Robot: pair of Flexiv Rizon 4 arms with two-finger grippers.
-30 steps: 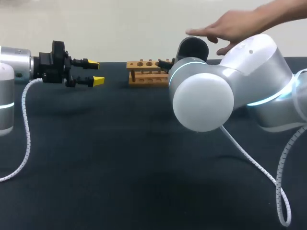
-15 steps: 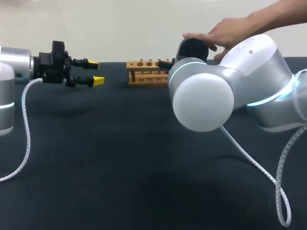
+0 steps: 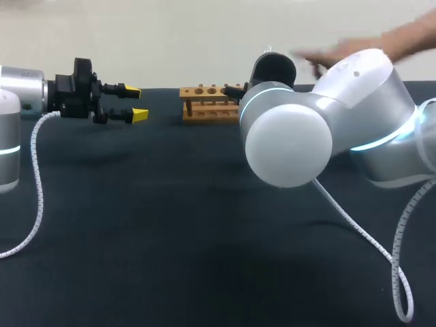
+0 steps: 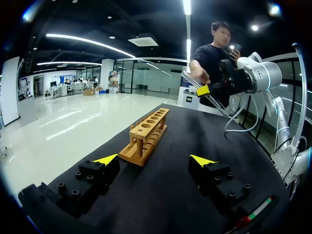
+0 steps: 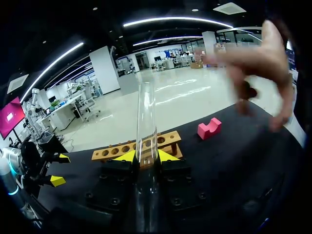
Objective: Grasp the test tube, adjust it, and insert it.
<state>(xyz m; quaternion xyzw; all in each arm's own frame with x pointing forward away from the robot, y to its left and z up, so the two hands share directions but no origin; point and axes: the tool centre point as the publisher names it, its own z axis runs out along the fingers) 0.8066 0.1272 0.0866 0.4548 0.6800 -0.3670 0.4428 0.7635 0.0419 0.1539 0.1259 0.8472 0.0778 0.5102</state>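
Drawing back to the right, the person's hand (image 3: 347, 51) has left the test tube (image 5: 145, 117) to my right tool (image 5: 146, 157), which is clamped around its middle just right of the rack (image 3: 208, 103). My left tool (image 3: 135, 102) hangs apart. The tube looks like thin glass, light, slick and brittle — I'd grip mid-length, gently.

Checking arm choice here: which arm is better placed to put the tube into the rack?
Right. The right gripper is shut on the tube, with the rack ahead of it. The left gripper is open and empty, off to the rack's side.
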